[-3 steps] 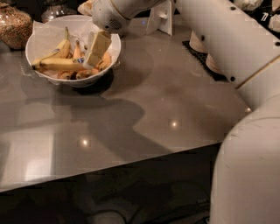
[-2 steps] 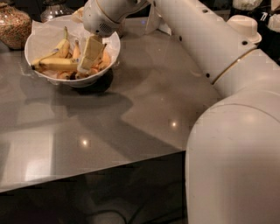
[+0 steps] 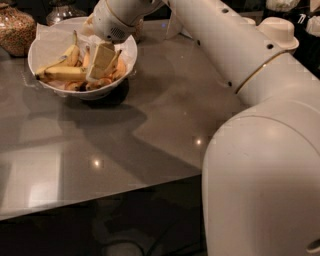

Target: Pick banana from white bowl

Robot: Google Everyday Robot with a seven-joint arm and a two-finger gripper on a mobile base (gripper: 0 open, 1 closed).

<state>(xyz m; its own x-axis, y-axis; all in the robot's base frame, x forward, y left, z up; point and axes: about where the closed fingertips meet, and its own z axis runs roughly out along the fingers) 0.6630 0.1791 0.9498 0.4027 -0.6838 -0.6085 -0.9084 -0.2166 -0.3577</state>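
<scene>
The white bowl (image 3: 127, 50), lined with crinkled white paper, stands at the table's far left and holds several bananas. The longest yellow banana (image 3: 62, 74) lies across the bowl's left half; I see no sticker on it from here. Shorter, browner bananas (image 3: 102, 82) lie at the bowl's front. My gripper (image 3: 101, 64) reaches down into the middle of the bowl from above, just right of the long banana and over the browner ones. The arm's wrist (image 3: 117, 17) hides the bowl's back rim.
A glass jar of brownish grains (image 3: 16, 27) stands left of the bowl, with another glass piece (image 3: 62, 9) behind it. White objects (image 3: 280, 27) sit at the back right. My arm's large white body (image 3: 260, 150) fills the right side. The grey table's front edge (image 3: 100, 197) runs below.
The gripper has shifted a little left and lower into the bowl. The arm has swung nearer the camera and now covers much more of the right side.
</scene>
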